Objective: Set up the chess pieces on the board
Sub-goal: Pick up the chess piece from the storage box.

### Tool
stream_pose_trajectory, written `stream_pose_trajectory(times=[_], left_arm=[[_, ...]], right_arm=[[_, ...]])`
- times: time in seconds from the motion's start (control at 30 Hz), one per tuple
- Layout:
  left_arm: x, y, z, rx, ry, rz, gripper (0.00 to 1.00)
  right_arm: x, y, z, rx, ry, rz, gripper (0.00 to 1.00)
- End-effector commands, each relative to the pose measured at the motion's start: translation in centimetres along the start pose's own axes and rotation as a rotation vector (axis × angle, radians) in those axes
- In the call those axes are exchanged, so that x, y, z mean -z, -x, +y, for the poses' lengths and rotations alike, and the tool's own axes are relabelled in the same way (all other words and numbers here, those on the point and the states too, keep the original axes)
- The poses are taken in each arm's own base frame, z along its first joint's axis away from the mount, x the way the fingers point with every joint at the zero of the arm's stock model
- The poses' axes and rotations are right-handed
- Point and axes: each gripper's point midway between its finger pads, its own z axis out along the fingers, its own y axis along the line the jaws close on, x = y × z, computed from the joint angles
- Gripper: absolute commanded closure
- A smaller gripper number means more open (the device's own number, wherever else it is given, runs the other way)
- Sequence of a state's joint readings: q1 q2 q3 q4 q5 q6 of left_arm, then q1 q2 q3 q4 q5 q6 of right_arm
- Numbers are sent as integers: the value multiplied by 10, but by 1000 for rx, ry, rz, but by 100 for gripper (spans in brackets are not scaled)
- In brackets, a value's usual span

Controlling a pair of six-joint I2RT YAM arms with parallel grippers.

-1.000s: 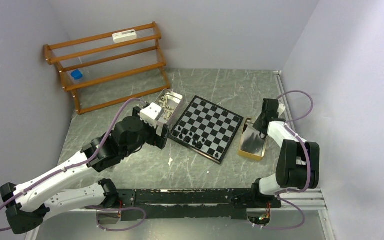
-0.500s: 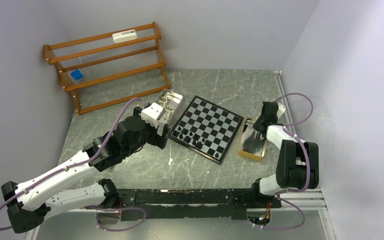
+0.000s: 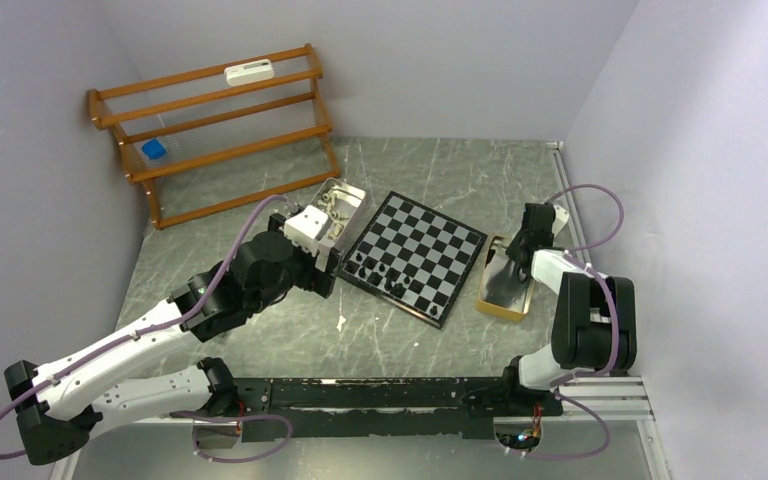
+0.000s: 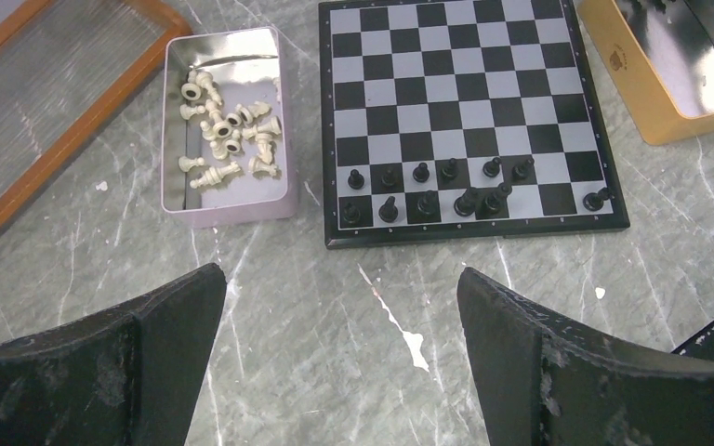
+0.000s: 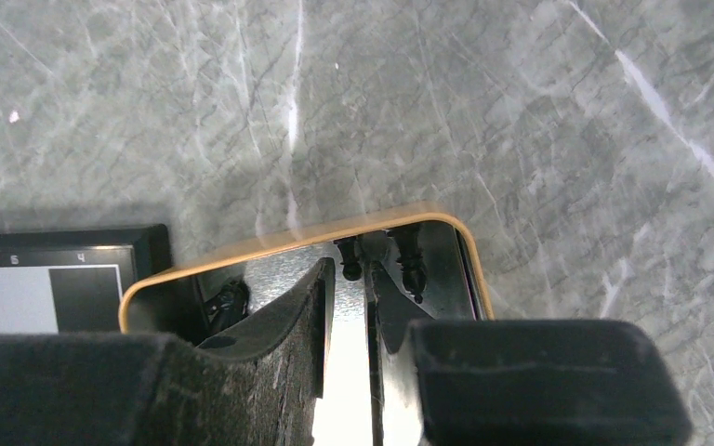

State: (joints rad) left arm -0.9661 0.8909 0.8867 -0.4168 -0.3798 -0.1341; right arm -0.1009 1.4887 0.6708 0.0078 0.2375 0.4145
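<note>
- The cream-white pieces (image 4: 228,139) lie loose in the silver tray (image 4: 232,65), ahead-left of the left pincer (image 4: 339,279); none are placed.
- The left pincer hangs spread wide and empty above the tabletop (image 4: 335,372).
- The board (image 4: 465,84) lies just ahead of it, and black pieces (image 4: 428,186) fill most of its two nearest rows.
- The right pincer (image 5: 351,283) sits inside the yellow tray (image 5: 288,240), nearly pressed together, with black stragglers (image 5: 413,265) at its tips. I cannot tell whether it grips one.
</note>
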Motion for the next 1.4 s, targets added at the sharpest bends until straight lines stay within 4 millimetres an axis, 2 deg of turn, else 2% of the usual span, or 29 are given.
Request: stream_pose_trajectory(times=[0.0,0.87,1.13,1.23,1.37], left_arm=[[0,-6,3,-23,16,13,0],[-1,-6,4,-25,26,14,0],[-1,-6,5,-26,29,16,0],[-1,-6,4,-24,25,13,0],[-2,-7,2,-26,16,17,0]], right_arm=[[-6,-4,-6,15,-23,-8,78],[-20,-18,-13,76,-47,14,79],[-11,-15,-14,113,-32,10,100],[-3,-11,-14,130,-33,18,100],[10,-16,-14,146,-25,90,100]])
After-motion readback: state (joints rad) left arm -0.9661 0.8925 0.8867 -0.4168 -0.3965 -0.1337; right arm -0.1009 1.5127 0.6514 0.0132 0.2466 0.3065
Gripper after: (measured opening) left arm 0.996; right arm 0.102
